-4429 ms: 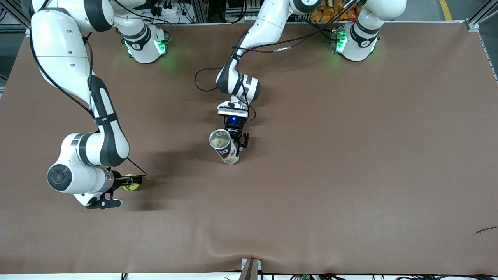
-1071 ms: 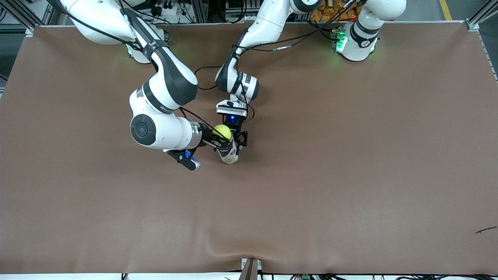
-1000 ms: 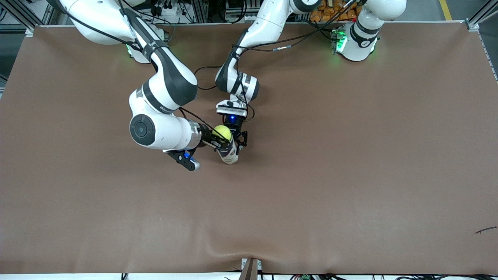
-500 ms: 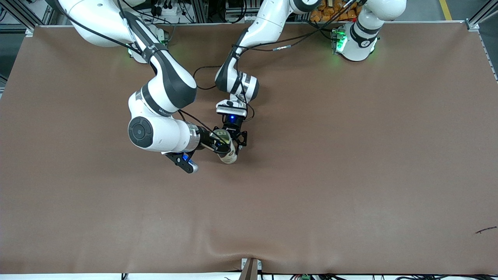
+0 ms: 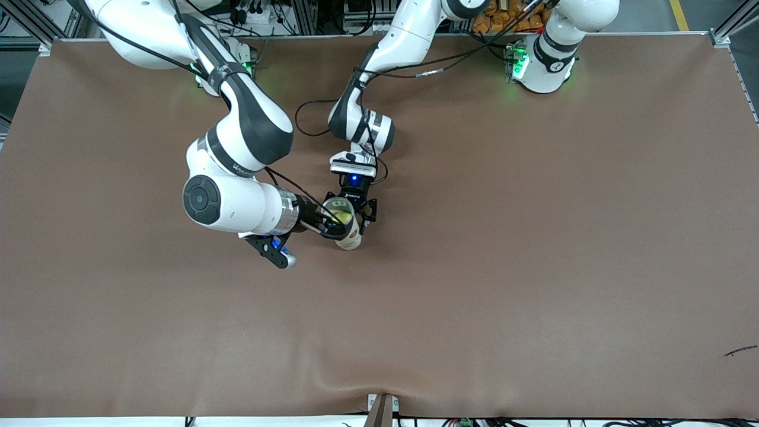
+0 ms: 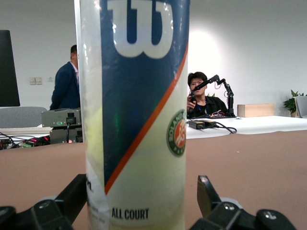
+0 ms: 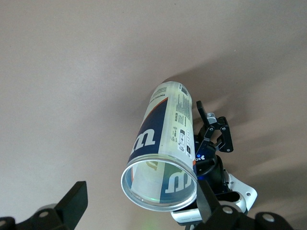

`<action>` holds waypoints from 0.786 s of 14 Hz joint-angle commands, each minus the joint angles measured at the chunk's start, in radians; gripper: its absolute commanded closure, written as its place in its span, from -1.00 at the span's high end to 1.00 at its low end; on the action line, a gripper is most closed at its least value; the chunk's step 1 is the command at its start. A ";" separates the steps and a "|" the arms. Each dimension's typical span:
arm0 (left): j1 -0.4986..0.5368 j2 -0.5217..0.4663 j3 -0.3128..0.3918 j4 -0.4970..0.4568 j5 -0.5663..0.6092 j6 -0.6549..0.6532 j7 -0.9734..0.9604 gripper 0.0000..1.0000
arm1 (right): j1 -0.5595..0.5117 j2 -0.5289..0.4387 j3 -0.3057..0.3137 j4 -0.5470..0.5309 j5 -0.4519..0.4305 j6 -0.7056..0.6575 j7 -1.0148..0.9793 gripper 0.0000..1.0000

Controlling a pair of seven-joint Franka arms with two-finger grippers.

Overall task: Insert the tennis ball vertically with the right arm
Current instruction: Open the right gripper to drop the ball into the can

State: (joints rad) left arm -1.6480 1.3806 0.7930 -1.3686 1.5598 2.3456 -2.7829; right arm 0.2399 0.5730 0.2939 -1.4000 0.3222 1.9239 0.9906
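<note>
Brown table [image 5: 533, 267] bare apart from a small dark scrap [image 5: 741, 351] near the corner at the left arm's end, front-camera edge. Upright ball can [image 5: 344, 228] mid-table, toward the robots' edge. Tennis ball [image 5: 337, 219] apparently inside, only a yellow glimpse. Left gripper [image 5: 357, 218] spread wide, fingers [image 6: 209, 196] flanking the can's base, contact unclear. Right gripper [image 5: 329, 226] over the can's mouth [image 7: 159, 186], released, empty.

Tube [image 6: 136, 115] – blue-white, orange stripe; table [image 5: 533, 237] – brown.

place: robotics lab | evidence: two table-mounted arms [image 5: 237, 136], equipment benches [image 6: 62, 120], seated operator [image 6: 201, 96]
</note>
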 commanded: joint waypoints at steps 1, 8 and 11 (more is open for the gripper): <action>-0.012 -0.032 -0.012 -0.066 0.065 -0.011 -0.216 1.00 | -0.042 -0.037 0.013 0.001 0.001 -0.068 0.005 1.00; -0.030 -0.057 -0.048 -0.105 0.057 -0.018 -0.221 1.00 | -0.142 -0.139 0.014 -0.007 0.003 -0.299 -0.046 1.00; -0.035 -0.087 -0.066 -0.132 0.057 -0.023 -0.224 1.00 | -0.178 -0.160 0.014 -0.008 0.001 -0.361 -0.087 1.00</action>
State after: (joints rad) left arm -1.6602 1.3320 0.7374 -1.4338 1.5598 2.3395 -2.7854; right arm 0.1007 0.4441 0.2942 -1.3843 0.3221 1.5942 0.9351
